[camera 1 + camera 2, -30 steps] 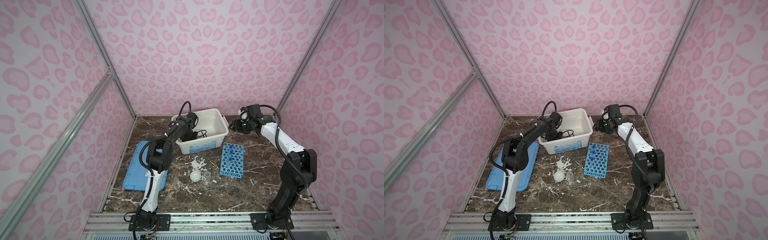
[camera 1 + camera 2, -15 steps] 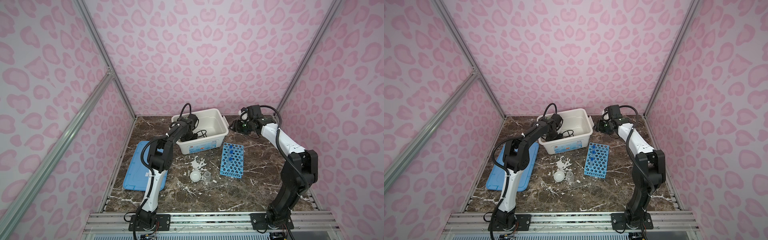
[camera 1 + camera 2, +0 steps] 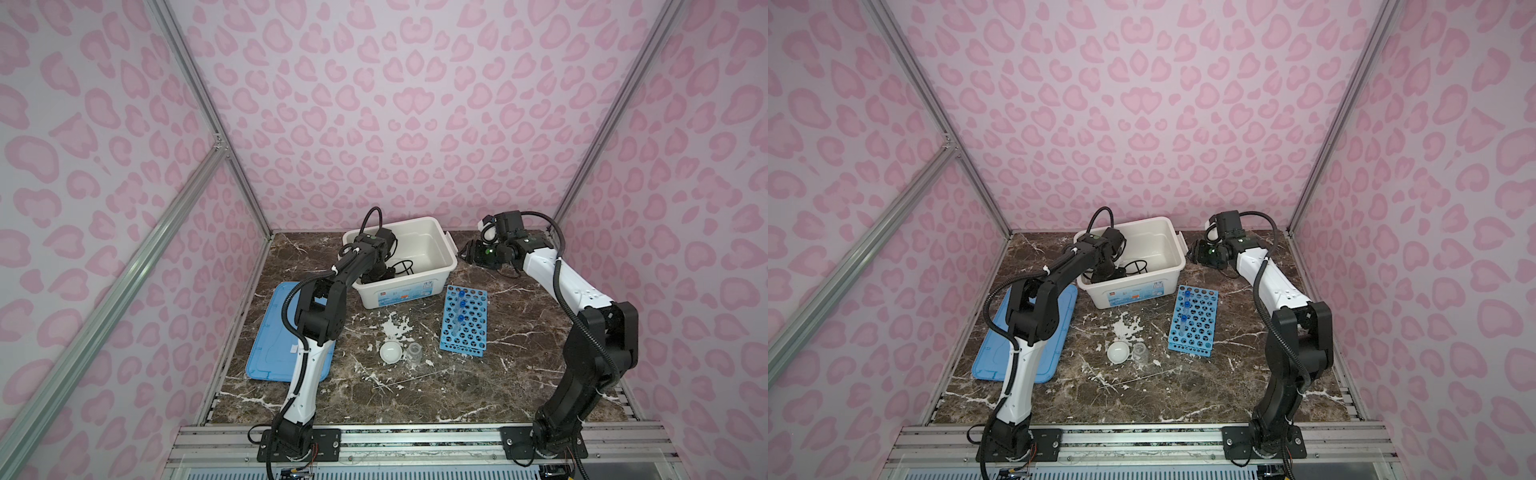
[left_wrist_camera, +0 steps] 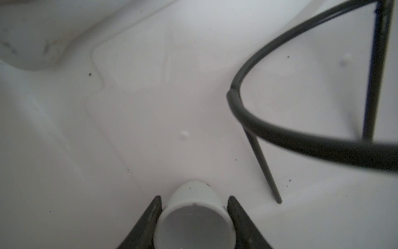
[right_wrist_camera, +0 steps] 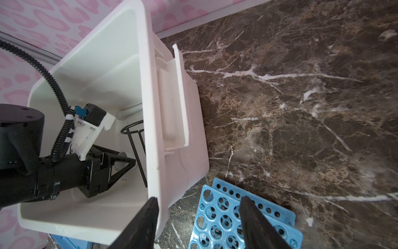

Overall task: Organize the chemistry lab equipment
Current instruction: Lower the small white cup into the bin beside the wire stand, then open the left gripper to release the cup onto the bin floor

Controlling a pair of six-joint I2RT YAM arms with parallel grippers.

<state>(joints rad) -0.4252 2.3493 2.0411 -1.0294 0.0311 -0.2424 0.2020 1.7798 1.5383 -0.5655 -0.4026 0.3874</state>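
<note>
The left tool [image 4: 193, 199] gripped the white cup [image 4: 193, 222] low inside the storage box [image 5: 148, 107], beside the black wire ring stand [image 4: 280, 138] (hardly any shift in the last second), so its release seemed near. The right tool [image 5: 198, 200] hung spread and empty by the box rim.

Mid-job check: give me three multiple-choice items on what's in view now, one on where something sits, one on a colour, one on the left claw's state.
1. Relative to the white box, the black wire ring stand is: A left of it; B inside it; C in front of it.
2. The perforated rack is: A blue; B black; C white.
3. The left claw is: A open and empty; B out of view; C shut on the white cup.

Answers: 1 B, its legs stand on the box floor in the left wrist view; 2 A, plain in both top views; 3 C, both fingers press the cup's sides.
</note>
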